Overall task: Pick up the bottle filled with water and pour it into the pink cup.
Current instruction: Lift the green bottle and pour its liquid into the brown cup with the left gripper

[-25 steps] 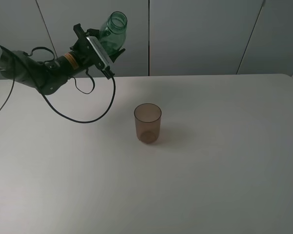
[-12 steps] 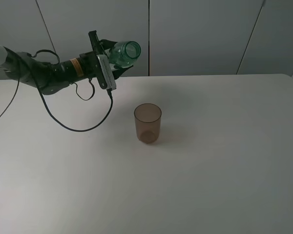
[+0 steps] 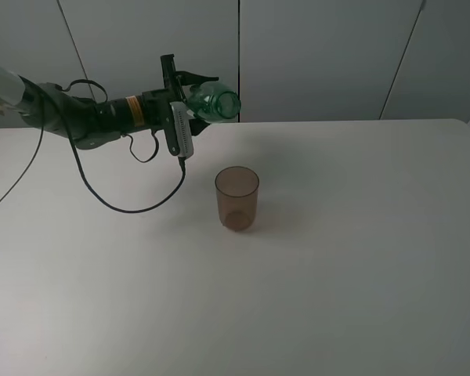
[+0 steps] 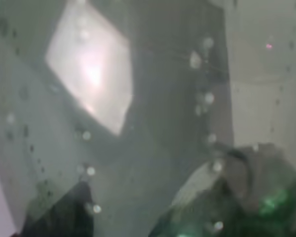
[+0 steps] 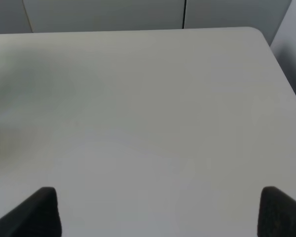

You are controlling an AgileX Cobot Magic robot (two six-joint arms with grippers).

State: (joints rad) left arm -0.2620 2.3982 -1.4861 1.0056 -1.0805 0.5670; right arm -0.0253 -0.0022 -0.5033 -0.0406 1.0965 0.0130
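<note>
Green and clear, the bottle (image 3: pixel 219 104) lies almost level upper left of centre, clamped by the left gripper (image 3: pixel 191 99), its open mouth aimed right, above and left of the upright pink cup (image 3: pixel 236 197).

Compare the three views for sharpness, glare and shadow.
Exterior high view: sharp and evenly lit; the pink cup casts a faint soft shadow on the table. Left wrist view: hazy and blurred, pale specks, a bright glare patch, the bottle a green smear. Right wrist view: table clear, right gripper dark and soft-edged.
</note>
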